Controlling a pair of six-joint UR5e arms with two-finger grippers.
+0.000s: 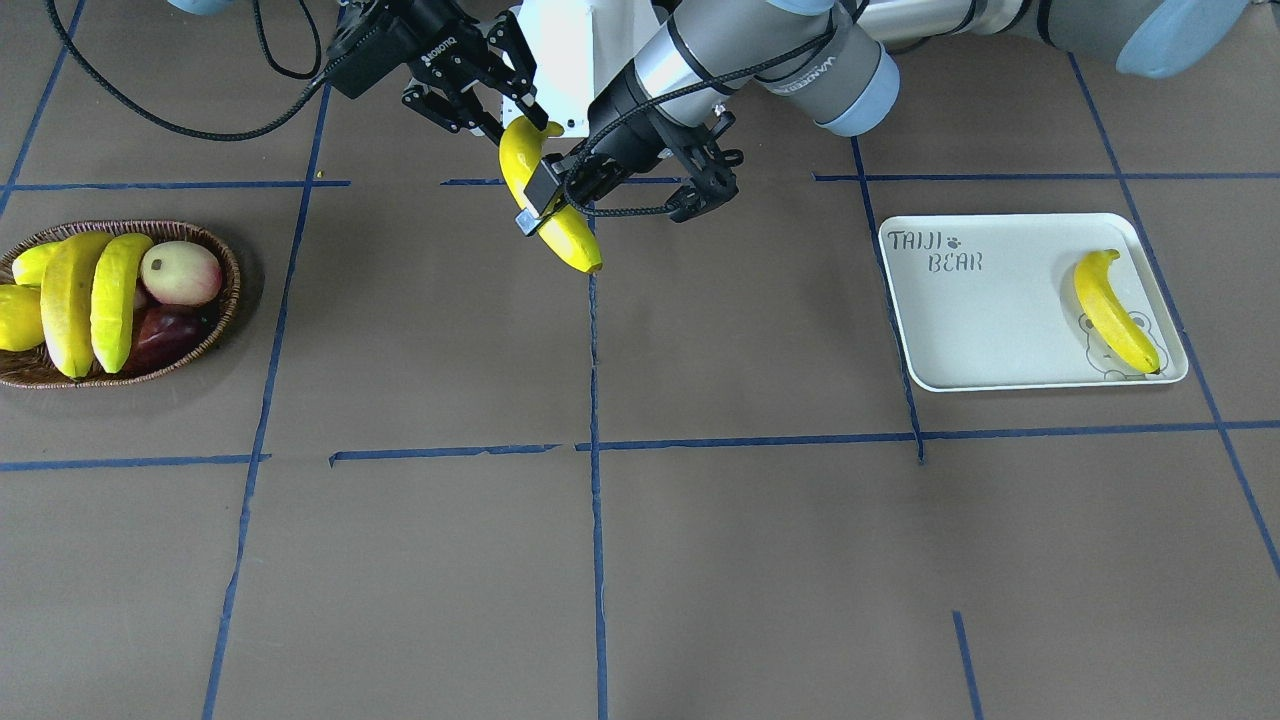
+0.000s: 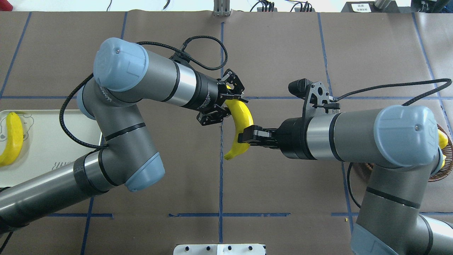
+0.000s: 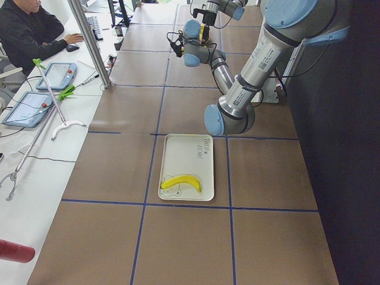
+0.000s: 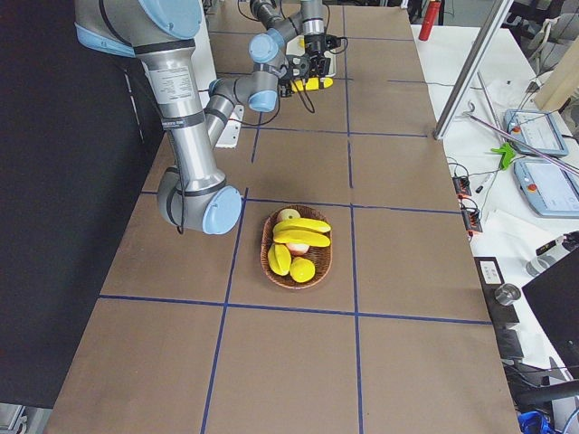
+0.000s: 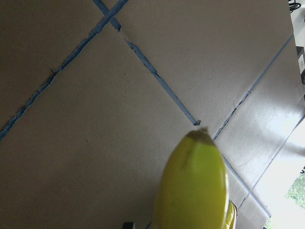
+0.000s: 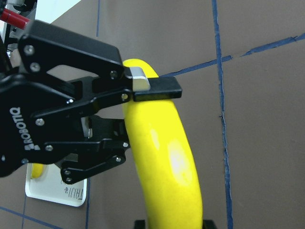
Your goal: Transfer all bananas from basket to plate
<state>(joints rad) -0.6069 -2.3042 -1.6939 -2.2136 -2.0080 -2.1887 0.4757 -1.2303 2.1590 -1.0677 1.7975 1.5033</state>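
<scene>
One banana (image 1: 565, 235) hangs in the air over the table's middle, held at both ends. My right gripper (image 2: 247, 136) holds its robot-side end. My left gripper (image 2: 235, 104) is shut on its farther part, one finger (image 6: 157, 89) lying across it. The left wrist view shows its tip (image 5: 200, 136) above the table. A second banana (image 1: 1115, 310) lies on the white plate (image 1: 990, 330), over the bear drawing. Two more bananas (image 1: 70, 300) lie in the wicker basket (image 1: 230, 290).
The basket also holds short plump yellow fruits (image 1: 20, 318), a pink-white apple (image 1: 180, 272) and a dark red one (image 1: 165, 335). Blue tape lines cross the brown table. An operator sits at a side desk (image 3: 29, 29) with tablets.
</scene>
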